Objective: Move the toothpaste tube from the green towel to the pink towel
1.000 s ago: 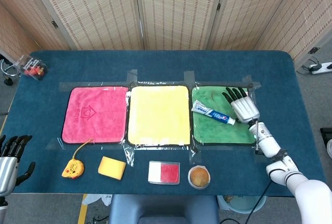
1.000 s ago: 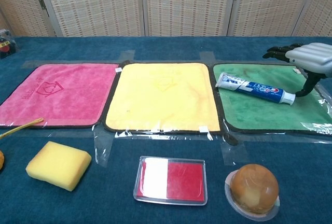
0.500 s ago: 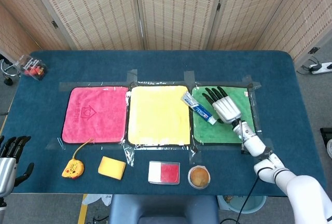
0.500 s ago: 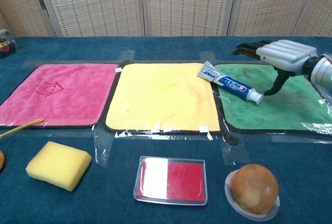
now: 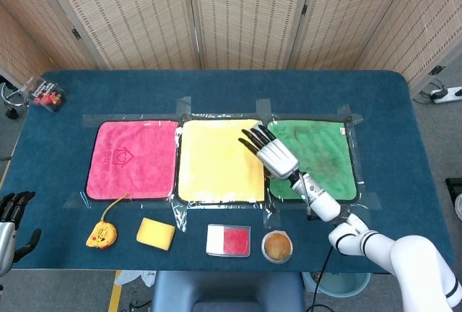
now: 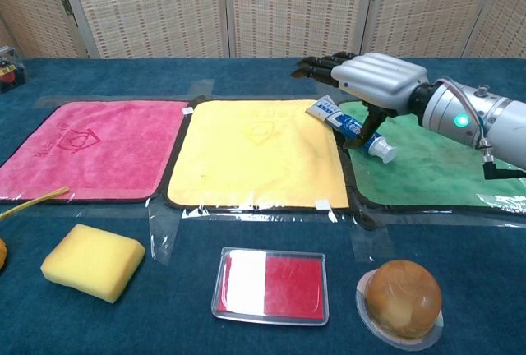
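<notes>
The toothpaste tube [image 6: 348,126], white and blue with its cap toward the right, lies slanted on the towels under my right hand [image 6: 374,80], which does not grip it. Tube and hand are over the seam between the yellow towel [image 6: 255,154] and the green towel [image 6: 436,170]. In the head view the right hand [image 5: 271,154] covers the tube, over the yellow towel's [image 5: 216,162] right edge beside the green towel [image 5: 325,154]. The pink towel [image 5: 133,159] [image 6: 90,145] lies flat at the left with nothing on it. My left hand [image 5: 13,214] holds nothing, off the table's near-left corner.
Along the front edge lie a yellow sponge [image 5: 156,233] [image 6: 92,260], a red-and-white box [image 5: 228,240] [image 6: 271,285], a round brown item in a clear cup [image 5: 276,246] [image 6: 402,299] and an orange toy [image 5: 101,235]. A small bag [image 5: 45,94] sits at the far-left corner.
My right hand has pushed the toothpaste tube leftward, from the middle of the green towel to the seam with the yellow towel. The left hand has shifted slightly.
</notes>
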Controlling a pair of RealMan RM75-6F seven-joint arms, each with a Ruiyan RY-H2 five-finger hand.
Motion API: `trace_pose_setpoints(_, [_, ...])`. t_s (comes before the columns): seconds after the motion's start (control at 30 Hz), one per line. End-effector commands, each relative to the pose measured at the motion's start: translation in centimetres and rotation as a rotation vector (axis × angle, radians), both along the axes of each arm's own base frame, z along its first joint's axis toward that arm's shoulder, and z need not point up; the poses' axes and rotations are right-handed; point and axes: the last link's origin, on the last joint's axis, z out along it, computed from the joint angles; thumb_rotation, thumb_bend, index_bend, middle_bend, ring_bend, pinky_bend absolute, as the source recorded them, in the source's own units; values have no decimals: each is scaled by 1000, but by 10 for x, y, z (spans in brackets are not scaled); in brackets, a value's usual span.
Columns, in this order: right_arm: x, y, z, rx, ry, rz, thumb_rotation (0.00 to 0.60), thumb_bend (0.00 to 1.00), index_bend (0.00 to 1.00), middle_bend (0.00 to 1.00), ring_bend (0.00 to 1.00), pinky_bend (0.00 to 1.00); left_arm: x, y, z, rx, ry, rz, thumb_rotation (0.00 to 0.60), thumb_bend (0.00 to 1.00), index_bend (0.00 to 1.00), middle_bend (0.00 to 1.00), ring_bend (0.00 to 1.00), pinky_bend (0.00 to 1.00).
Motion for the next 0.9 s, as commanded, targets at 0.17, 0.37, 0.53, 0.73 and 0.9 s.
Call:
trace_pose_setpoints(0.17, [-6, -11, 24, -62, 67, -2, 600, 97, 0, 0, 0, 0, -1, -1, 0, 1, -2, 1, 600, 377, 179, 198, 151, 14])
trace_pose_setpoints(0.37, [-24, -32, 34, -90, 150, -72, 600, 96, 0, 0, 0, 0, 0, -1, -1, -4, -5, -9, 600, 377, 179, 198, 151, 14])
trace_pose_setpoints(0.53, [-31, -46, 34, -94, 188, -102, 600, 96, 0, 0, 0, 0, 0, -3, 0, 2, -6, -7, 600, 377, 179, 198, 151, 14])
trace_pose_setpoints(0.73, [-34, -55, 26, -93, 229, -108, 600, 97, 0, 0, 0, 0, -1, -5, 0, 3, -3, 5, 600, 377, 179, 198, 151, 14])
trace_pose_setpoints(0.9, [-35, -59, 13, -77, 252, -113, 600, 96, 0, 0, 0, 0, 0, -5, 0, 2, -2, 5, 600, 377, 179, 198, 151, 14])
